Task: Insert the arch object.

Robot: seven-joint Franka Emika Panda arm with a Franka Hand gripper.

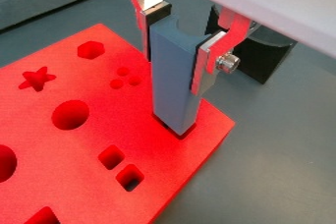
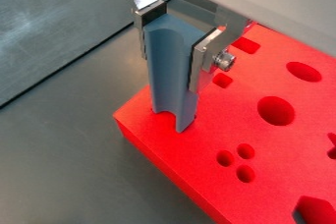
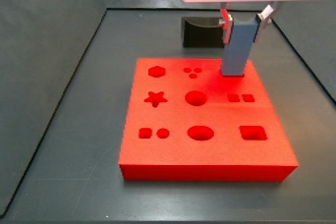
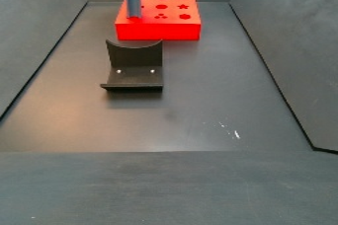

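My gripper is shut on the arch object, a tall, narrow grey-blue block held upright. Both silver fingers clamp its upper part. Its lower end is over the red board, close to one edge, and I cannot tell whether it touches. In a wrist view the arch object shows a small notch at its lower end, near the corner of the red board. In a side view the gripper holds the arch object over the far right part of the red board.
The red board has several cut-outs: star, hexagon, circles, squares. The dark fixture stands just behind the board, and also shows in the other side view and one wrist view. The dark floor is walled by raised edges.
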